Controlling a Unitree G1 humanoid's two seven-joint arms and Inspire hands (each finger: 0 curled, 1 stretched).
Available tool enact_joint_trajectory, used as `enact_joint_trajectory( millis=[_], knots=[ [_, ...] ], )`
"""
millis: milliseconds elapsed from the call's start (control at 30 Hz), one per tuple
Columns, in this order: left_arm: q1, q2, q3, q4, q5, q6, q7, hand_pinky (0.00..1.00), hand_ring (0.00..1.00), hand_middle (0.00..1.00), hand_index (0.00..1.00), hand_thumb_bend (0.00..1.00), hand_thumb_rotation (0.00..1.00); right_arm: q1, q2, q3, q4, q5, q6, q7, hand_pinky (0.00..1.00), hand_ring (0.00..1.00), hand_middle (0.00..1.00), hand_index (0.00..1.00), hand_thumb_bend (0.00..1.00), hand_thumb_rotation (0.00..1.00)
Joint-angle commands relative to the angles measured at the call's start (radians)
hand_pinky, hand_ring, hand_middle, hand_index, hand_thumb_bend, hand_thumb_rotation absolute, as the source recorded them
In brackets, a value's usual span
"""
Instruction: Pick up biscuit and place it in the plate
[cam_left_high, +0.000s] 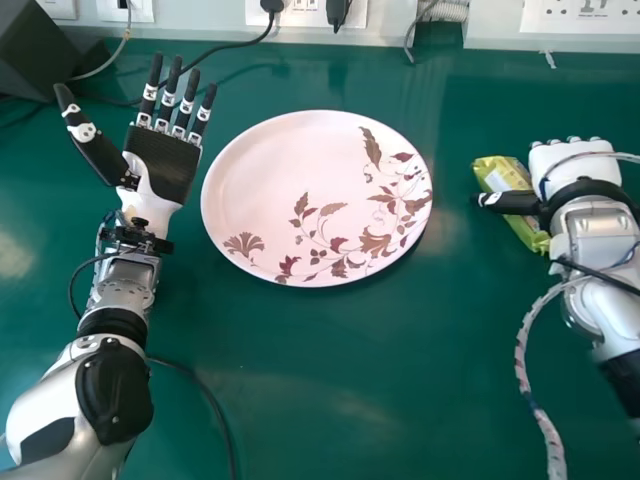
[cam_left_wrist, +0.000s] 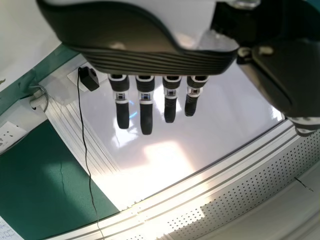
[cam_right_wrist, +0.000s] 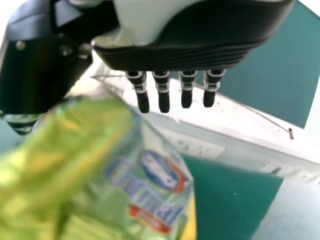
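the yellow-green, printed, glossy plastic biscuit packet (cam_left_high: 505, 176) lies on the smooth dark green desk (cam_left_high: 330, 390), to the right of the round pale pink plate (cam_left_high: 280, 180) with brown and dark red leaves and flowers, and apart from it. the right hand (cam_left_high: 578, 162), black and white, is at the packet, its thumb reaching across above it; its fingers (cam_right_wrist: 164, 102) are straight and a little spread, not pinching the packet. whether the thumb touches the wrapper, i cannot tell. the left hand (cam_left_high: 165, 163), also black and white, is on the plate's other side, palm up, fingers straight and spread, thumb held out.
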Motion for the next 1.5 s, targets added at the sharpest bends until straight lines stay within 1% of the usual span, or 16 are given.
enact_joint_trajectory(
  millis=[0,67,133,233,500,700,767,867,933,1033,1100,1200,1267,1333,1400,1467],
  knots=[
    [0.031,-0.007,0.001,0.021,-0.003,0.000,-0.016,0.86,0.84,0.95,1.00,1.00,0.57,0.030,0.007,0.008,0.013,-0.003,0.011,-0.025,1.00,1.00,1.00,1.00,1.00,0.71],
    [0.032,-0.009,0.003,0.019,-0.003,-0.004,-0.007,0.86,0.84,0.95,1.00,1.00,0.56,0.034,0.010,0.009,0.020,0.008,0.008,-0.038,1.00,1.00,1.00,1.00,0.99,0.72],
    [0.032,-0.012,0.001,0.015,-0.001,-0.012,0.000,0.88,0.85,0.96,1.00,1.00,0.55,0.037,0.012,0.009,0.024,0.022,0.003,-0.039,0.98,1.00,1.00,1.00,1.00,0.73],
    [0.033,-0.012,-0.001,0.015,-0.001,-0.014,-0.015,0.89,0.86,0.96,1.00,1.00,0.54,0.046,0.011,0.019,0.017,0.022,-0.003,-0.029,0.99,1.00,1.00,1.00,0.99,0.74],
    [0.032,-0.010,0.000,0.017,-0.003,-0.009,-0.026,0.89,0.86,0.95,1.00,1.00,0.54,0.066,0.017,0.019,0.006,0.064,-0.025,-0.023,0.99,1.00,1.00,1.00,0.98,0.73],
    [0.031,-0.009,0.003,0.017,-0.006,-0.001,-0.015,0.91,0.87,0.96,1.00,1.00,0.56,0.070,0.002,0.024,-0.021,0.087,-0.039,0.018,0.98,1.00,1.00,1.00,0.99,0.74],
    [0.031,-0.007,0.003,0.017,-0.007,0.007,-0.019,0.91,0.87,0.96,1.00,1.00,0.57,0.068,-0.005,0.023,-0.030,0.097,-0.048,0.039,0.98,1.00,1.00,1.00,0.98,0.74],
    [0.032,-0.005,0.002,0.018,-0.007,0.014,-0.028,0.93,0.88,0.98,1.00,1.00,0.59,0.058,-0.016,0.019,-0.054,0.125,-0.057,0.109,0.97,1.00,1.00,1.00,0.96,0.70],
    [0.032,-0.004,0.003,0.017,-0.007,0.017,-0.021,0.95,0.89,0.98,1.00,1.00,0.59,0.053,-0.023,0.017,-0.074,0.136,-0.059,0.155,0.94,1.00,1.00,1.00,0.94,0.68],
    [0.032,-0.003,0.004,0.016,-0.008,0.023,-0.026,0.93,0.89,0.98,1.00,1.00,0.60,0.049,-0.038,0.018,-0.102,0.146,-0.066,0.211,0.90,1.00,1.00,1.00,0.93,0.66],
    [0.031,0.001,0.005,0.019,-0.009,0.031,-0.035,0.91,0.88,0.98,1.00,1.00,0.61,0.049,-0.046,0.018,-0.115,0.149,-0.070,0.232,0.88,1.00,1.00,1.00,0.89,0.65],
    [0.029,0.009,0.008,0.024,-0.014,0.060,-0.053,0.91,0.88,0.97,1.00,1.00,0.61,0.047,-0.050,0.013,-0.128,0.153,-0.068,0.262,0.83,1.00,1.00,1.00,0.83,0.53],
    [0.027,0.016,0.014,0.031,-0.021,0.093,-0.048,0.91,0.88,0.98,1.00,1.00,0.60,0.049,-0.054,0.009,-0.131,0.157,-0.071,0.264,0.78,0.98,1.00,1.00,0.82,0.40],
    [0.026,0.022,0.018,0.035,-0.027,0.122,-0.044,0.91,0.88,0.98,1.00,1.00,0.61,0.050,-0.059,0.007,-0.135,0.159,-0.076,0.265,0.74,0.96,1.00,1.00,0.80,0.29],
    [0.024,0.026,0.019,0.036,-0.023,0.123,-0.034,0.91,0.88,0.98,1.00,1.00,0.61,0.051,-0.061,0.002,-0.142,0.162,-0.076,0.267,0.68,0.93,1.00,1.00,0.77,0.16],
    [0.024,0.026,0.021,0.035,-0.019,0.117,-0.012,0.92,0.89,0.98,1.00,1.00,0.60,0.049,-0.059,-0.005,-0.148,0.169,-0.071,0.274,0.63,0.89,1.00,1.00,0.75,0.09]
  ],
)
